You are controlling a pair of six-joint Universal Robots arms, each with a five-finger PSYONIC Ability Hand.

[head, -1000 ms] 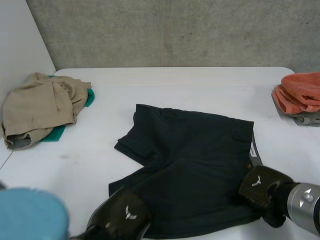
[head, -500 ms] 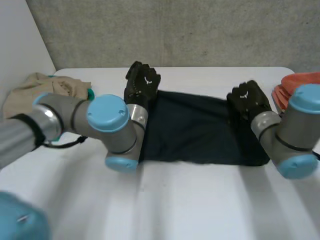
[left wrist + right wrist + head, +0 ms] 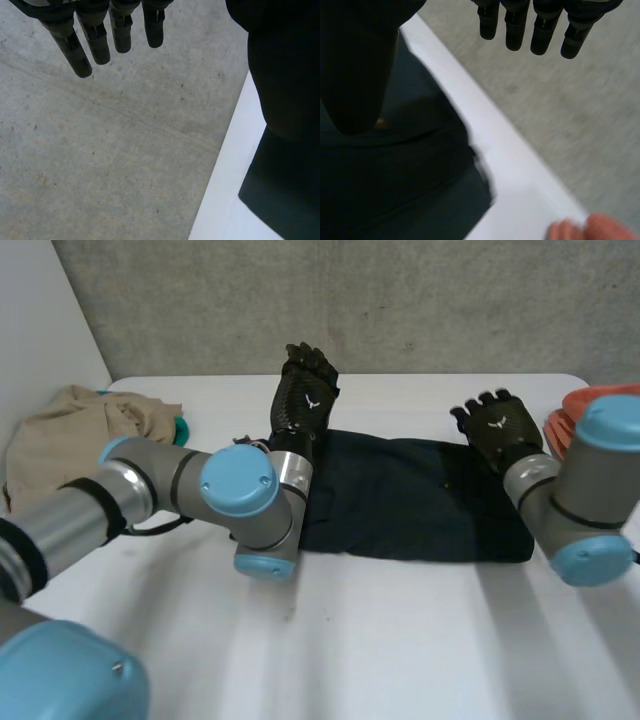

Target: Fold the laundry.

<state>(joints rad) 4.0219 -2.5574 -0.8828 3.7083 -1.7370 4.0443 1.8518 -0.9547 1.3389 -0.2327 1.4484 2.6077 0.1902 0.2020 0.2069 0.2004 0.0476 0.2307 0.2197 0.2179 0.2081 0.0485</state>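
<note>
Dark shorts (image 3: 410, 505) lie folded in half across the middle of the white table (image 3: 400, 640). My left hand (image 3: 305, 390) is raised over the fold's far left corner, fingers straight and apart, holding nothing. My right hand (image 3: 497, 430) hovers over the far right corner, also open and empty. In the left wrist view the straight fingers (image 3: 95, 40) point past the table's far edge, with the shorts' corner (image 3: 285, 200) beside the palm. In the right wrist view the fingers (image 3: 540, 25) reach beyond the edge, and the shorts (image 3: 410, 190) lie under the palm.
A beige garment (image 3: 70, 440) lies heaped at the table's far left on something green (image 3: 180, 428). An orange towel (image 3: 570, 405) sits at the far right, partly behind my right arm, and its edge (image 3: 590, 227) is near the shorts. A grey wall stands behind the table.
Both hands carried the shorts' near edge over to the far edge, folding them in half. They have since let go, straightened their fingers and lifted off the cloth.
</note>
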